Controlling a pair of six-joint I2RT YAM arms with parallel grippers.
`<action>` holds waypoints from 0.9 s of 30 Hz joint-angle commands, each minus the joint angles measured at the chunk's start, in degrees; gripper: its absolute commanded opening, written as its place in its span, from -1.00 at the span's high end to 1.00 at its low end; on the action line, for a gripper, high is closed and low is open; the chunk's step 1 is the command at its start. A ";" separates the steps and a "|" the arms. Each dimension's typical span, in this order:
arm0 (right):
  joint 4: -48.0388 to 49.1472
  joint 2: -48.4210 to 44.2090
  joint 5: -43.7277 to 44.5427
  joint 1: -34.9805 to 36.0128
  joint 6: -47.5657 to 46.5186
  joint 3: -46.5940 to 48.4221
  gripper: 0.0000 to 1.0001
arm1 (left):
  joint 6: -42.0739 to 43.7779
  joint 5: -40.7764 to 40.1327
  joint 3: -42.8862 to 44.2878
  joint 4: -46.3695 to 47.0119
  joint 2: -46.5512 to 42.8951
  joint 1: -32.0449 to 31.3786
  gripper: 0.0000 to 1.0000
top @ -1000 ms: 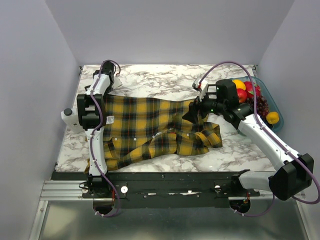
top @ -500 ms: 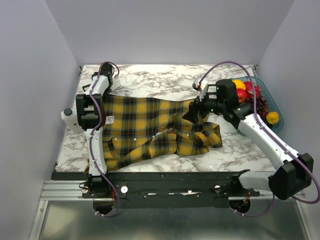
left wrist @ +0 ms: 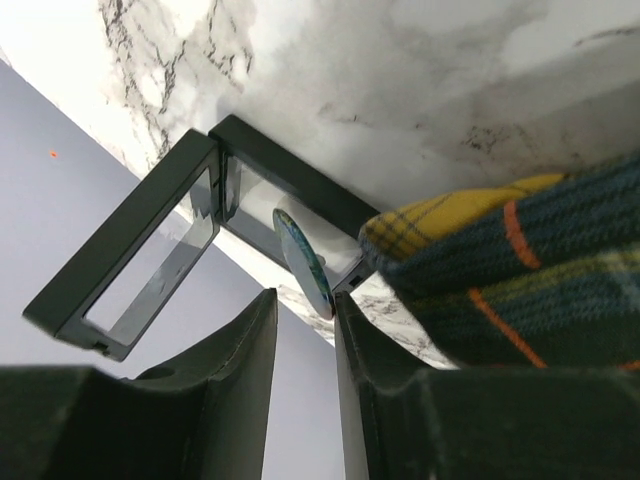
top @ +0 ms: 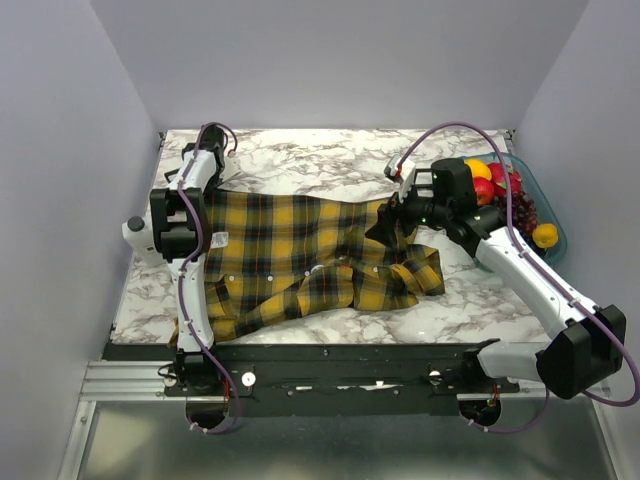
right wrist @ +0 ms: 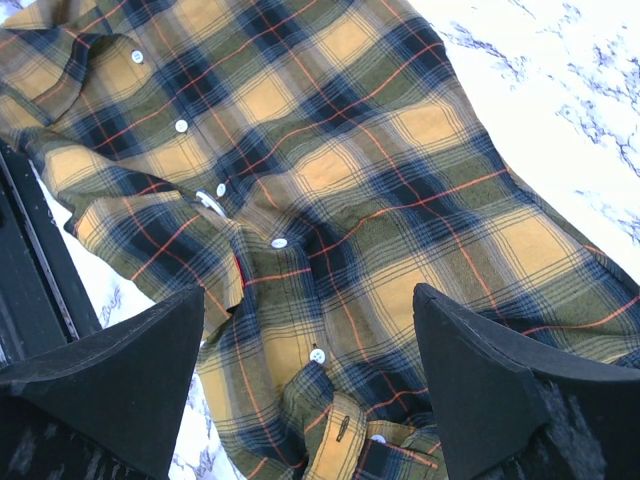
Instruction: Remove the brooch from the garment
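The yellow and navy plaid shirt [top: 300,250] lies spread on the marble table. In the left wrist view a corner of it [left wrist: 520,270] shows at the right. The teal-green brooch [left wrist: 303,262] is off the shirt, seen edge-on just past my left fingertips, leaning at a black square frame [left wrist: 150,260] and touching the right fingertip. My left gripper [left wrist: 304,300] has a narrow gap and stands at the table's back left [top: 200,160]. My right gripper [right wrist: 308,300] is wide open and empty above the shirt's button placket [right wrist: 275,243], at the shirt's right end [top: 385,222].
A teal tray [top: 556,215] with apples, grapes and yellow fruit stands at the right edge. A hinged black double frame lies at the table's back left edge by the wall. The shirt's cuffs are bunched at the front right [top: 410,280].
My left wrist has shifted slightly left at the table's back left corner. The right arm and the shirt have not moved.
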 commanded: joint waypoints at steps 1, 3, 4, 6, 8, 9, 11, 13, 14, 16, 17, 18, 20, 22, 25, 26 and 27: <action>0.20 0.13 0.50 -0.32 -0.41 0.56 -0.83 | 1.00 -1.43 -0.04 -3.12 -3.73 0.24 0.24; 0.29 0.13 0.41 -0.32 -0.50 0.48 -0.83 | 1.09 -1.69 0.04 -3.30 -3.90 0.24 0.24; 0.29 -0.21 0.41 -0.41 -0.50 0.39 -0.83 | 1.00 -1.69 0.13 -3.38 -3.90 0.24 0.24; 0.38 -0.22 0.41 -0.50 -0.50 0.39 -0.83 | 1.00 -1.52 0.66 -3.56 -3.99 0.24 0.24; 0.38 -0.30 0.32 -0.41 -0.50 0.21 -0.83 | 0.83 -1.34 1.01 -4.17 -3.82 0.24 0.24; 0.38 -0.31 0.32 -0.50 -0.50 0.12 -0.83 | 0.83 -1.34 1.45 -4.35 -3.73 0.24 0.24; 0.46 -0.39 0.32 -0.50 -0.50 -0.05 -0.83 | 0.91 -1.34 1.45 -4.70 -3.55 0.24 0.24; 0.46 -0.48 0.32 -0.50 -0.41 -0.14 -0.83 | 0.74 -1.34 1.45 -4.88 -3.38 0.24 0.24; 0.46 -0.57 0.32 -0.50 -0.41 -0.14 -0.83 | 0.56 -1.34 1.54 -4.79 -3.20 0.16 0.24; 0.46 -0.74 0.32 -0.50 -0.41 -0.14 -0.83 | 0.04 -0.81 2.06 -5.40 -3.38 0.16 0.24; 0.46 -0.74 0.41 -0.59 -0.50 -0.14 -0.83 | -0.66 0.06 2.33 -5.75 -3.55 0.16 0.24; 0.46 -0.83 0.49 -0.59 -0.50 -0.31 -0.83 | -1.02 0.85 3.11 -6.37 -3.81 -0.11 0.24; 0.29 -1.01 0.50 -0.59 -0.67 -0.32 -0.83 | -2.24 5.39 4.17 -9.61 -4.69 -0.28 0.24; 0.03 -1.01 0.67 -0.76 -1.11 -0.23 -0.83 | -3.13 8.58 4.88 -13.38 -5.66 -0.81 0.24; -0.50 -1.10 1.28 -0.68 -2.34 0.03 -0.83 | -6.46 17.53 4.18 -17.87 -8.82 -1.95 0.22; -0.76 -1.18 1.55 -0.68 -2.87 0.12 -0.83 | -7.95 19.91 3.65 -18.41 -11.17 -2.13 0.21; -0.94 -1.18 1.72 -0.68 -3.48 0.21 -0.83 | -10.40 24.72 2.17 -18.94 -12.50 -2.22 0.19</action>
